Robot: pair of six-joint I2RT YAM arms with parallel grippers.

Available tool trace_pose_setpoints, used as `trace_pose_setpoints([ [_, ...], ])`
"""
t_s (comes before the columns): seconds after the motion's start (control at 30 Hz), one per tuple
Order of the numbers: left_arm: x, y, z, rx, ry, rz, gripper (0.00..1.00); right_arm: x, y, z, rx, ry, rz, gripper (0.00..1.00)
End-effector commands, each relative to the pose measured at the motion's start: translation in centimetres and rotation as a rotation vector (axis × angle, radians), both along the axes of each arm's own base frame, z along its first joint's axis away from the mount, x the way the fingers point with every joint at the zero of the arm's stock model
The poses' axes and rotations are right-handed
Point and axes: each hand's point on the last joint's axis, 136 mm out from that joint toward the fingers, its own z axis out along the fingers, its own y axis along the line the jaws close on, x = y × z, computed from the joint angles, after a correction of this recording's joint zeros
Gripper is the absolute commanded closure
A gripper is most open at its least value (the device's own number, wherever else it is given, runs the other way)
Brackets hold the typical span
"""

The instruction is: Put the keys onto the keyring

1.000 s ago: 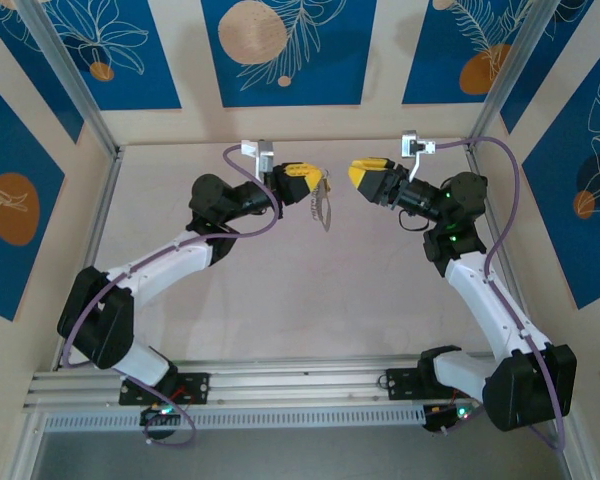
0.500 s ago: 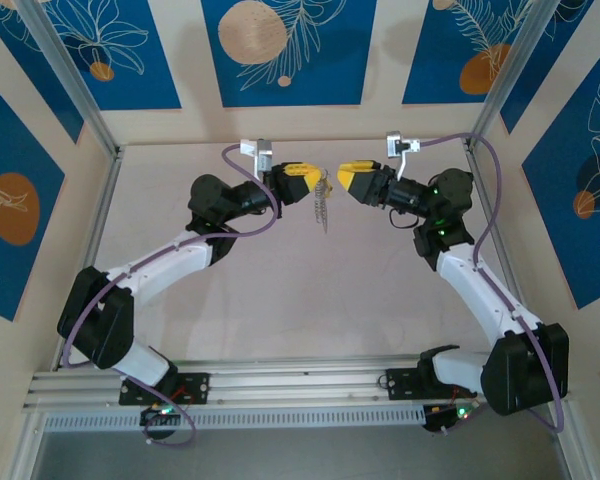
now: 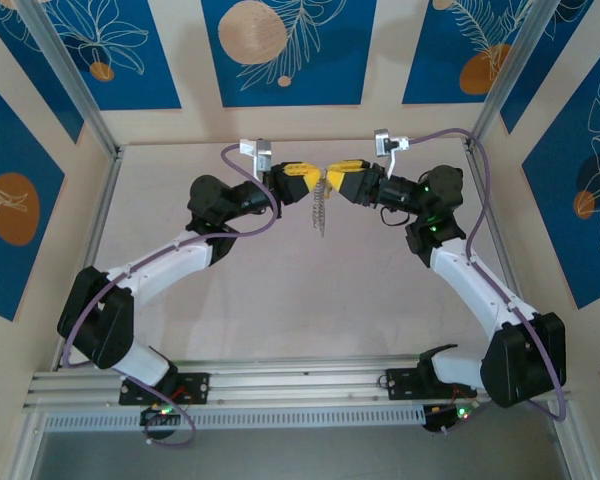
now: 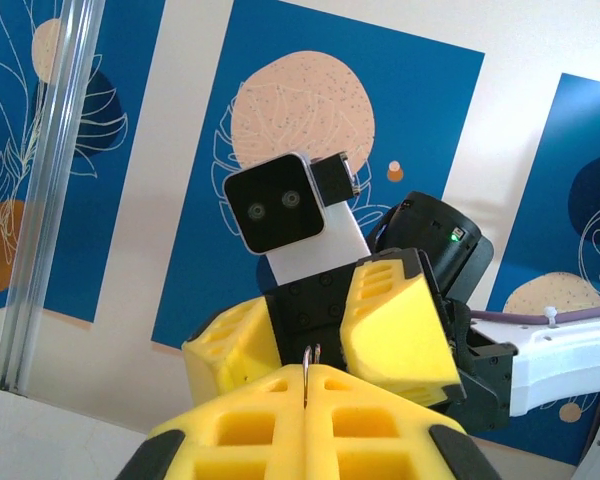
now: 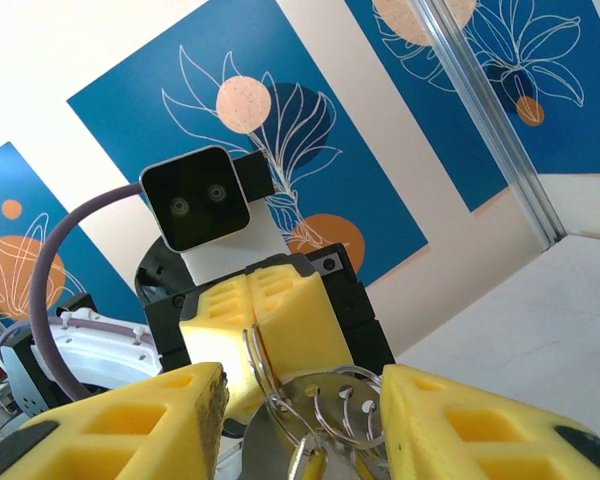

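Note:
My left gripper [image 3: 316,181] is shut on the keyring [image 3: 321,206], held up above the table. In the left wrist view, the thin wire loop [image 4: 307,362] sticks up from between my closed yellow pads [image 4: 370,420]. In the right wrist view, that wire keyring [image 5: 252,340] carries smaller rings and a silvery holed plate [image 5: 325,400]. A yellowish key [image 5: 315,466] is partly cut off at the bottom edge. My right gripper [image 5: 300,425] faces the left one and is open. Its fingers [image 5: 130,420] stand on either side of the hanging bunch.
The pale table [image 3: 280,280] lies bare below the two raised grippers. Blue patterned walls and aluminium posts [image 3: 75,90] enclose it on three sides. A metal rail [image 3: 280,385] runs along the near edge by the arm bases.
My right gripper has moved left until its fingers flank the hanging bunch, and its jaws have narrowed a little. The left gripper has kept its hold while the bunch swung slightly.

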Motion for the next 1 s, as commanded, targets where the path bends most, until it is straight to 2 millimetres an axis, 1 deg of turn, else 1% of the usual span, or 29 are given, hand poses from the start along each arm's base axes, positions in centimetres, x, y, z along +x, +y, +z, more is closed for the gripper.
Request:
trace_pose_setpoints([
  [0.0, -0.9, 0.8, 1.9, -0.042, -0.069, -0.013, 1.0, -0.7, 0.3, 1.5, 0.007, -0.062, 0.022, 0.56],
  [0.23, -0.9, 0.7, 1.8, -0.041, -0.068, -0.013, 1.0, -0.7, 0.6, 1.7, 0.007, -0.07, 0.03, 0.62],
  [0.4, -0.8, 0.7, 1.7, -0.04, -0.066, -0.013, 1.0, -0.7, 0.7, 1.6, 0.005, -0.069, 0.035, 0.72],
  [0.6, -0.8, 0.8, 1.7, -0.041, -0.068, -0.004, 1.0, -0.9, 0.6, 1.2, -0.006, -0.066, 0.038, 0.98],
  [0.63, -0.8, 0.8, 1.7, -0.04, -0.068, -0.003, 1.0, -1.0, 0.6, 1.2, -0.009, -0.068, 0.038, 1.0],
  [0.87, -0.4, 1.1, 1.8, -0.027, -0.062, 0.018, 0.99, -0.5, -0.3, 0.7, -0.034, -0.06, -0.004, 1.0],
  [0.93, -0.3, 1.5, 1.8, -0.02, -0.062, 0.032, 0.91, -0.3, -0.5, 0.6, -0.047, -0.058, -0.016, 1.0],
  [0.97, -0.2, 1.8, 1.9, -0.016, -0.064, 0.039, 0.84, -0.2, -0.7, 0.6, -0.053, -0.061, -0.021, 1.0],
])
